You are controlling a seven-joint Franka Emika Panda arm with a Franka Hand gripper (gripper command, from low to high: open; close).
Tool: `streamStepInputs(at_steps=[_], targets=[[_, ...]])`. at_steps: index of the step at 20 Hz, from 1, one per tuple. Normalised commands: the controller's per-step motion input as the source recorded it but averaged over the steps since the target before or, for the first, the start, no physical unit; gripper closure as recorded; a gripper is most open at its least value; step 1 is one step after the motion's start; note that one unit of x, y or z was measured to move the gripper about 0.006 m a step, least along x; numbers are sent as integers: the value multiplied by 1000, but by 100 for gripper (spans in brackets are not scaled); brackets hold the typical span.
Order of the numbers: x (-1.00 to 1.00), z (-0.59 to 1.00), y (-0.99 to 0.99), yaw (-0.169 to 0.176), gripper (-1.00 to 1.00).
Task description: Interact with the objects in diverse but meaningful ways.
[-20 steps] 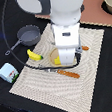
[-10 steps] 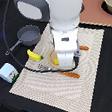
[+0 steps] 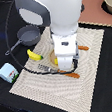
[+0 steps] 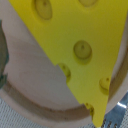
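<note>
In the wrist view a yellow cheese wedge [image 4: 82, 47] with round holes fills most of the picture, lying on the tan plate [image 4: 35, 85]. A dark grey shape at that picture's edge may be one finger. In the exterior view my gripper [image 3: 66, 67] hangs low over the plate [image 3: 52, 59] in the middle of the placemat. The hand's white body hides its fingers and most of the cheese. The yellow banana [image 3: 35, 55] lies just off the plate toward the exterior view's left. The grey frying pan [image 3: 28, 35] sits beyond the banana. The white-blue carton [image 3: 7, 73] stands off the mat.
An orange-handled fork [image 3: 43, 68] lies by the plate on the striped placemat [image 3: 90, 78]. Another orange handle [image 3: 84, 48] pokes out behind the arm. A bowl [image 3: 110, 2] stands at the back on the exterior view's right.
The hand has sunk a little toward the plate. The banana, pan and carton have not moved.
</note>
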Motion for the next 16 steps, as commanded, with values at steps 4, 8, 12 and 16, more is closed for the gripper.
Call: streamStepInputs(at_steps=[4,8,12,16], targets=[[0,0,246,0,-100],[0,-26,260,0,-100],[0,-30,251,0,-100],[0,-5,188,0,-100]])
